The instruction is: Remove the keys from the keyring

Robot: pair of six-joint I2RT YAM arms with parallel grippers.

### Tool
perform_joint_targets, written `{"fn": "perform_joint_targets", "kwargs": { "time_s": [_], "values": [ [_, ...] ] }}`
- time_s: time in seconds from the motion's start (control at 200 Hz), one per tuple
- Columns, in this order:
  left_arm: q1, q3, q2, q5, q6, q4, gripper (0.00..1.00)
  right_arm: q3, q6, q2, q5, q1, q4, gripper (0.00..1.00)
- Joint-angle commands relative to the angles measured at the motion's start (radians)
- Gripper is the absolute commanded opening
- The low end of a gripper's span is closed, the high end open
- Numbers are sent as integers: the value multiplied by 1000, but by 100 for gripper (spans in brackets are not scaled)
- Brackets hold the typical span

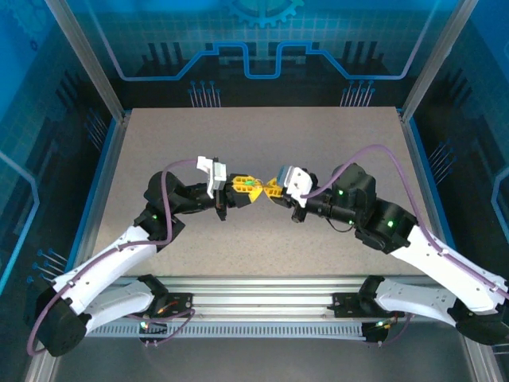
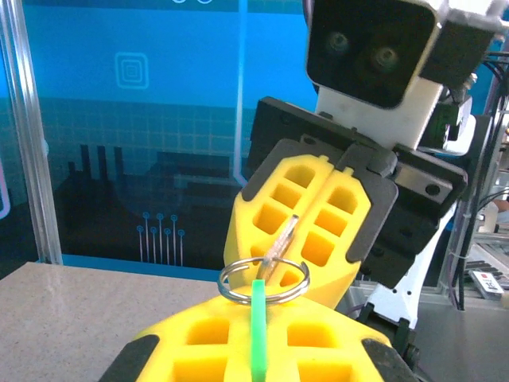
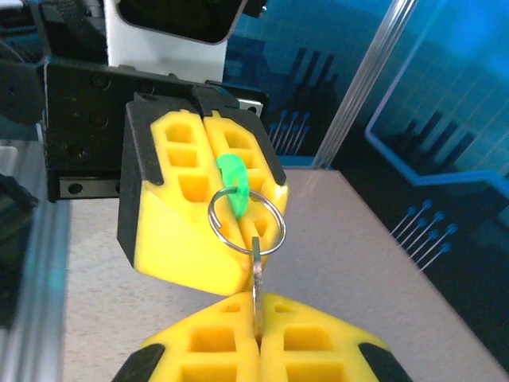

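Note:
My two grippers meet tip to tip above the middle of the table. The left gripper (image 2: pixel 258 322) is shut on a flat green key (image 2: pixel 259 334), held edge-on between its yellow fingers (image 2: pixel 199 342). The right gripper (image 3: pixel 256 342) is shut on a silver key (image 3: pixel 256 288), also edge-on. A silver split keyring (image 3: pixel 246 223) hangs in the short gap between the tips, threaded through both keys. From above, the keyring (image 1: pixel 261 189) and the green key (image 1: pixel 253 182) are small between the yellow fingers.
The speckled grey table (image 1: pixel 262 135) lies below the grippers. Metal posts (image 1: pixel 83 60) and blue patterned walls (image 1: pixel 262 40) enclose it. An aluminium rail (image 1: pixel 262 288) with both arm bases runs along the near edge.

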Motion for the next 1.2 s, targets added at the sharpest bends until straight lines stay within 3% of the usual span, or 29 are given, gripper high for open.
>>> {"fn": "perform_joint_targets", "kwargs": {
  "time_s": [0.0, 0.125, 0.55, 0.876, 1.196],
  "values": [
    [21, 40, -14, 18, -55, 106, 0, -57, -121, -44, 140, 15, 81, 0],
    [29, 41, -13, 21, -81, 115, 0, -118, -211, -74, 171, 52, 150, 0],
    [37, 97, 9, 43, -117, 58, 0, -155, -564, -34, 495, 256, 175, 0],
    [36, 179, 7, 25, -46, -189, 0, -168, -769, 24, 676, 325, 231, 0],
    [33, 229, 16, -23, -1, -361, 0, -219, -931, 125, 777, 367, 474, 0]
  ]
}}
